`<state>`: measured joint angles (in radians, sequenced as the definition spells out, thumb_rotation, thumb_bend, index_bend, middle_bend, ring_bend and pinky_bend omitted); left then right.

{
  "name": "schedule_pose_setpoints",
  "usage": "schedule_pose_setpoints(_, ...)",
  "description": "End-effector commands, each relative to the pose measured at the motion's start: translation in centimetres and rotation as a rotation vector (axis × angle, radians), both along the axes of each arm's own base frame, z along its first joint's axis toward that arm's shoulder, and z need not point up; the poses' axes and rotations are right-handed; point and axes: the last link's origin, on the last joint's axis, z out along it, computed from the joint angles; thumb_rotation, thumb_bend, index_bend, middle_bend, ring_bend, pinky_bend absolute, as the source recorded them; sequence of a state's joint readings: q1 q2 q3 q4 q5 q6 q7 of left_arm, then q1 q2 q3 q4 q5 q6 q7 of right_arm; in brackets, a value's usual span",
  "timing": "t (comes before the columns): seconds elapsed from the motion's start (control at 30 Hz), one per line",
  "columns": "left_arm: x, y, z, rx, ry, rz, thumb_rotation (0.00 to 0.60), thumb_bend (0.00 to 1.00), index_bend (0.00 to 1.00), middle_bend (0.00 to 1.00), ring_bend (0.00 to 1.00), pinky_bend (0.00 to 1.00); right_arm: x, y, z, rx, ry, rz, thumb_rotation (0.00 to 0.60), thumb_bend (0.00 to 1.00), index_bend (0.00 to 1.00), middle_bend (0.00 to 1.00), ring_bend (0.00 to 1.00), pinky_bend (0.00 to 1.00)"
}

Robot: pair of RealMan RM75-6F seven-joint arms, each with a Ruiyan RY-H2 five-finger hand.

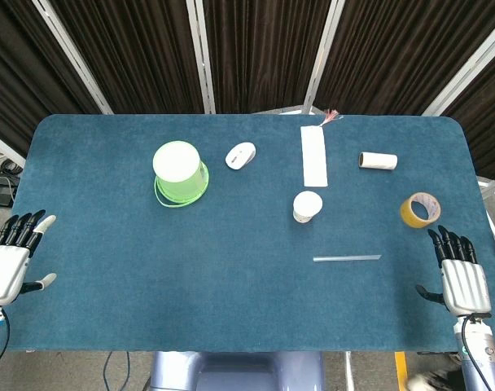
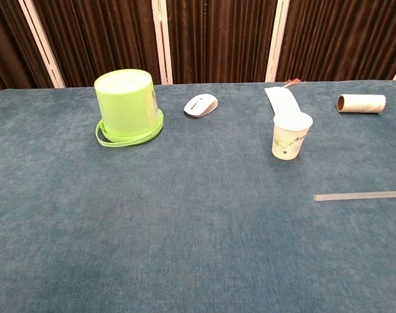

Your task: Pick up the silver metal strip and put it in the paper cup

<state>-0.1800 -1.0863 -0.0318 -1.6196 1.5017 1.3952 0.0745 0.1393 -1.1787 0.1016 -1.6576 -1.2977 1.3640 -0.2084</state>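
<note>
Both your hands rest released at the near table corners; the metal strip lies untouched on the table.

Your left hand sits at the near left edge, fingers spread and holding nothing; your right hand sits at the near right edge, fingers likewise apart and empty. The metal strip lies flat on the blue table, crosswise, nearer than the paper cup and a little to its right, apart from it. The cup stands upright, mouth up. Beyond it lies a flat white card. A cardboard tube lies on its side to the far right, with a tape roll nearer than it. A white mouse and an upside-down green bucket sit to the left.
</note>
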Motion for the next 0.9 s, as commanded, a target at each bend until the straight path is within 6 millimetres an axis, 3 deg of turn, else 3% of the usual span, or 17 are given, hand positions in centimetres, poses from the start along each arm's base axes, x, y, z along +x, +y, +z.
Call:
schedule_pose_setpoints(0.03, -0.01, 0.03, 0.00, 0.000, 0.000, 0.001, 0.600, 0.05, 0.00, 0.00, 0.00, 0.00, 0.00, -0.01, -0.01, 0.000, 0.000, 0.000, 0.600, 0.14, 0.00, 0.00, 0.00, 0.00)
schedule_pose_setpoints(0.9, 0.01, 0.03, -0.02, 0.003, 0.002, 0.003, 0.600, 0.05, 0.00, 0.00, 0.00, 0.00, 0.08, -0.05, -0.11, -0.001, -0.013, -0.004, 0.600, 0.14, 0.00, 0.00, 0.00, 0.00)
